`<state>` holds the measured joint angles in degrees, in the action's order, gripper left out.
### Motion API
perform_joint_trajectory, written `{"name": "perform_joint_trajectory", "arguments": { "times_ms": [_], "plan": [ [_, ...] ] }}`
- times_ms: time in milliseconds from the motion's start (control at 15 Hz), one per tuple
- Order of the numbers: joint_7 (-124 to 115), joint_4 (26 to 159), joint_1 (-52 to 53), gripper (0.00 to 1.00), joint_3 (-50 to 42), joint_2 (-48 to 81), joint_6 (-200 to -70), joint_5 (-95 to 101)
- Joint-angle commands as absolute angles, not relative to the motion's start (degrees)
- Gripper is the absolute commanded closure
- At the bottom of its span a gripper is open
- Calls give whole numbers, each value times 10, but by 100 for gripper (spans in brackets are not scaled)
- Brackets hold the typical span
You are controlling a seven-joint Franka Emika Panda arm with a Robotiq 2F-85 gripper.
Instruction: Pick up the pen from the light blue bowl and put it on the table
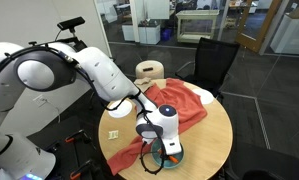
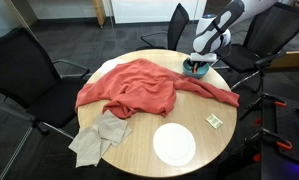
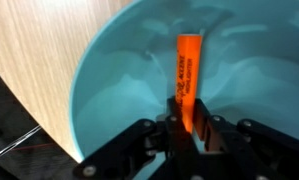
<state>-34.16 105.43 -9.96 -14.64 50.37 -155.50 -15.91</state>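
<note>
Claw: in the wrist view the claw (image 3: 193, 126) comes in from the bottom edge. Its two black fingers (image 3: 173, 128) are drawn in against either side of the pen's lower end, with no gap showing, so it is clamped on the pen.
Claw, wider views: in both exterior views it points down over the bowl, at lower centre (image 1: 157, 142) and at upper right (image 2: 197, 62).
Pen: the pen (image 3: 190, 75) is short, thin and orange, with dark print along the barrel. It runs from the claw up toward the top centre of the wrist frame, inside the bowl's outline. I cannot tell whether it touches the bowl's floor. In the exterior views it is small but can be made out.
Bowl: the light blue bowl (image 3: 119, 90) is round and shallow and fills most of the wrist frame. The pen is the one thing seen in it. In both exterior views it sits under the claw near the table's rim (image 1: 170, 157) (image 2: 196, 71), partly hidden.
Tabletop: the tabletop (image 2: 141, 140) is round, light wood, and also shows at the upper left of the wrist view (image 3: 39, 50).
Red cloth: a red cloth (image 2: 139, 85) lies crumpled across the middle — one corner stretches toward the bowl.
White plate: a white plate (image 2: 174, 144) lies flat at lower centre, well apart from the bowl.
Beige cloth: a beige cloth (image 2: 97, 137) sits at the lower left rim, just beside the red cloth.
</note>
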Motion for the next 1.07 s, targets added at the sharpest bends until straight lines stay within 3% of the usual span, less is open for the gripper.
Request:
{"name": "perform_joint_trajectory", "arguments": {
  "times_ms": [0, 1000],
  "plan": [
    [-357, 1050, -89, 95, -157, 493, -1533, -167],
    [-343, 1197, -76, 95, -170, 260, -1545, -154]
  ]
}}
